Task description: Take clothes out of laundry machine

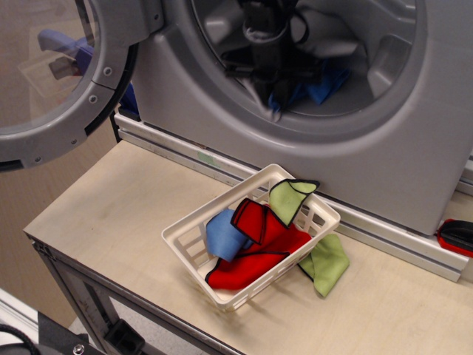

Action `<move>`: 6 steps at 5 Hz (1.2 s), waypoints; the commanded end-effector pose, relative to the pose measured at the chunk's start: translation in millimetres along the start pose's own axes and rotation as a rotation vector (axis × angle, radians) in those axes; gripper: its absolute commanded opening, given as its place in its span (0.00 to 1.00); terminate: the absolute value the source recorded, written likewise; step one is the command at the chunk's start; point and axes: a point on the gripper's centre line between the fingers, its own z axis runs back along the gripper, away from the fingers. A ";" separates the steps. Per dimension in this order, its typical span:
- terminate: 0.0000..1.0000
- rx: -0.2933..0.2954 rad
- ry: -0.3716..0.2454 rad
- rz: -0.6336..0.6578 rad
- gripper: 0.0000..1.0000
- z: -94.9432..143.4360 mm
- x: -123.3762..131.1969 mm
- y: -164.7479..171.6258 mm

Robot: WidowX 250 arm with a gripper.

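grey washer [384,155] fills the upper frame, door [52,74] swung open at upper left. inside its drum mouth the gripper [270,92] is motion-blurred; i cannot tell how the jaws stand. blue cloth [321,81] and grey cloth [332,44] lie beside it, above the worktop [111,207].

The hand [270,78] is showing as a dark motion-blurred mass inside the laundry machine [384,140], so its fingers and whether they are pinching anything cannot be told. It is covering part of the blue cloth [325,80] and grey cloth [329,37]. The frame edges are cutting off the door [52,81], drum top and a red object [457,237] at right.
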 end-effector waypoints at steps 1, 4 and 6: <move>0.00 -0.067 0.060 -0.079 0.00 60.4 -51.6 19.4; 0.00 -0.101 0.219 -0.248 0.00 68.0 -119.4 28.0; 0.00 -0.050 0.221 -0.231 0.00 26.1 -134.7 13.3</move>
